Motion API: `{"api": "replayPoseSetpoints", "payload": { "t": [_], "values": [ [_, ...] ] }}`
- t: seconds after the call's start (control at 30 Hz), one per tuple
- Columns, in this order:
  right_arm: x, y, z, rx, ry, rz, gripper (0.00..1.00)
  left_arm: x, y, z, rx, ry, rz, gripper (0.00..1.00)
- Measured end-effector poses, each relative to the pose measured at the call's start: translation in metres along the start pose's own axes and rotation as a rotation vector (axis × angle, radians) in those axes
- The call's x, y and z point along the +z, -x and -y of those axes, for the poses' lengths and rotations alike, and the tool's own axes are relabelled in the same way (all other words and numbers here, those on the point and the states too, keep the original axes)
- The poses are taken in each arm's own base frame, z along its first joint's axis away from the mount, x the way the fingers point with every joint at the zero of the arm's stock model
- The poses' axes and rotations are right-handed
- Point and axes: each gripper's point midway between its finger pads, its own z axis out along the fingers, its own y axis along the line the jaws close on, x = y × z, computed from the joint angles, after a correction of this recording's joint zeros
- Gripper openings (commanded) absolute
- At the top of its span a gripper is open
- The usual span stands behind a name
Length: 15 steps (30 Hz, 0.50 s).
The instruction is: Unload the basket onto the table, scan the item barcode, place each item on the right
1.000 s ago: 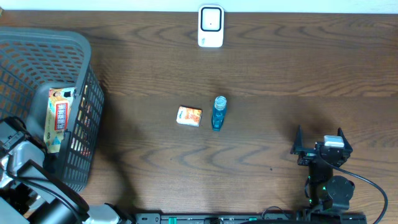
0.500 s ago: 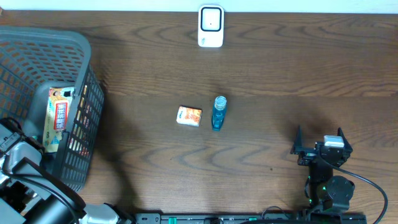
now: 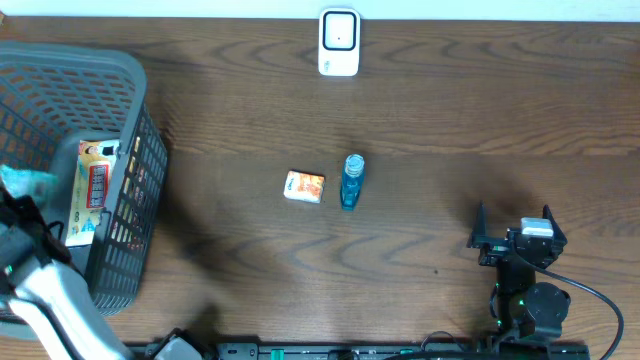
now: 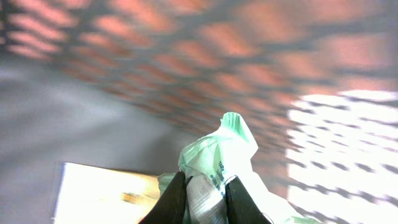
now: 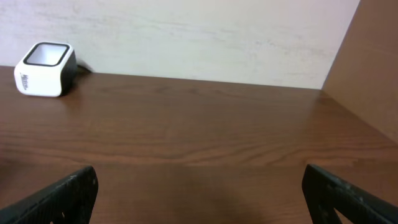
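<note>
1. Grip on a thin fold: the left tool (image 4: pixel 205 186) is closed narrow on a crumpled corner of the pale green packet (image 4: pixel 217 146), down inside the basket. So slight a hold could slip on the lift.
2. Just ahead of the tool rises the mesh wall of the grey basket (image 3: pixel 60 80). Loose film may snag there and pull free.
3. Beside the tool lies an orange snack pack (image 3: pixel 95 185), which could be dragged along.
4. Well beyond the tool, across the desk (image 3: pixel 450 120), stands the white scanner (image 3: pixel 339 42). Which face carries the barcode cannot be told, so it may arrive turned away.
5. A small box (image 3: pixel 304 187) and a blue bottle (image 3: pixel 351 181) lie between tool and scanner, where a low carry could knock them.
6. Farthest off, the right tool (image 3: pixel 513 232) rests spread wide and empty.
</note>
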Motion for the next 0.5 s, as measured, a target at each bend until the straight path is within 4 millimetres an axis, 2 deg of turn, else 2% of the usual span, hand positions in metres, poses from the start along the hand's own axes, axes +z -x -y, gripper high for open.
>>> {"api": "replayPoseSetpoints", "payload": {
  "t": [0.1,0.13,0.27,0.3,0.37,0.43,0.5],
  "values": [
    [0.000,0.000,0.000,0.000,0.000,0.000,0.99,-0.035,-0.001,0.045,0.012,-0.215,-0.037,0.07],
    [0.000,0.000,0.000,0.000,0.000,-0.001,0.99,-0.053,-0.004,0.068,0.026,-0.327,-0.059,0.07],
    [0.000,0.000,0.000,0.000,0.000,0.000,0.99,-0.117,-0.029,0.130,0.111,-0.661,-0.167,0.07],
    [0.000,0.000,0.000,0.000,0.000,0.000,0.99,-0.144,-0.045,0.148,0.153,-0.775,-0.221,0.08],
    [0.000,0.000,0.000,0.000,0.000,0.000,0.99,-0.176,-0.069,0.165,0.206,-0.906,-0.298,0.07],
    [0.000,0.000,0.000,0.000,0.000,-0.001,0.99,-0.209,-0.100,0.177,0.253,-1.022,-0.399,0.07],
    [0.000,0.000,0.000,0.000,0.000,-0.001,0.99,-0.234,-0.132,0.180,0.289,-1.094,-0.509,0.08]
  ]
}}
